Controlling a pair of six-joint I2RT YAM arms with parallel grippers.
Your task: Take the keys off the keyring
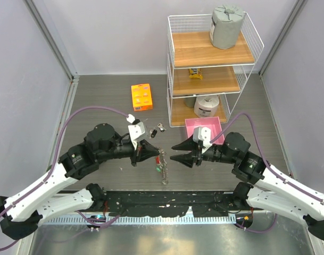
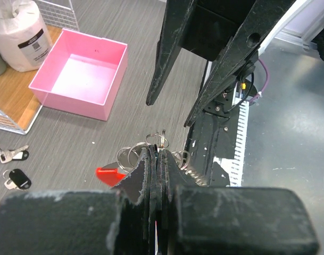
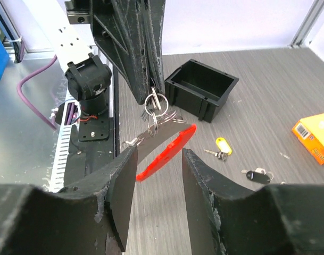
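Above the desk's near edge, midway along, the left gripper (image 1: 157, 151) was clamped on the keyring (image 3: 155, 106), whose red fob (image 3: 167, 151) hung just in front of the partly open right gripper (image 1: 173, 152). A few keys (image 3: 220, 145) lay loose toward the far edge; more probably remained attached.

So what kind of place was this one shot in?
Probably a robotics lab cell, not a home: plain walls with metal frame posts, a staged white wire shelf rack, and a pink bin on a grey table.
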